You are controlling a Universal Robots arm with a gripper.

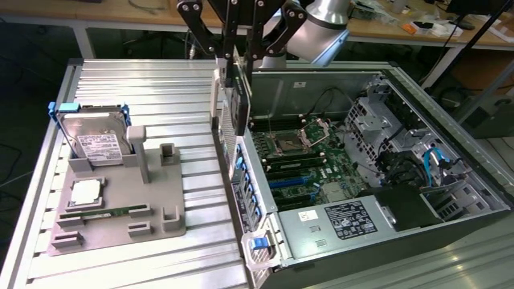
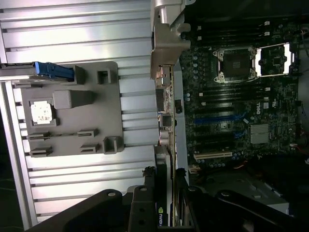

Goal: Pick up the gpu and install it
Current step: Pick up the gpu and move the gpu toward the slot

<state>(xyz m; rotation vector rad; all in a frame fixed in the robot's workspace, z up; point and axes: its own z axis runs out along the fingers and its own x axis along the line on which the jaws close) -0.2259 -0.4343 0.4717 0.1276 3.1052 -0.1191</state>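
Observation:
My gripper (image 1: 235,60) holds the gpu (image 1: 238,99), which hangs upright and edge-on, a dark card above the rear wall of the open computer case (image 1: 449,180). In the wrist view the gpu (image 2: 165,106) runs as a thin green board edge from between the black fingers (image 2: 140,208) out to its silver end bracket (image 2: 167,41). It lines up along the case's rear edge, just beside the motherboard (image 2: 231,96), and is held above it, clear of the expansion slots (image 2: 217,118). The motherboard (image 1: 301,159) lies flat inside the case, with its processor socket open.
A grey fixture tray (image 1: 120,198) lies on the ribbed metal table at the exterior view's left. It holds a silver hard drive (image 1: 96,141) in a blue caddy, a processor chip (image 1: 86,191) and a narrow memory stick (image 1: 105,212). Drive cages and cables fill the case's far side.

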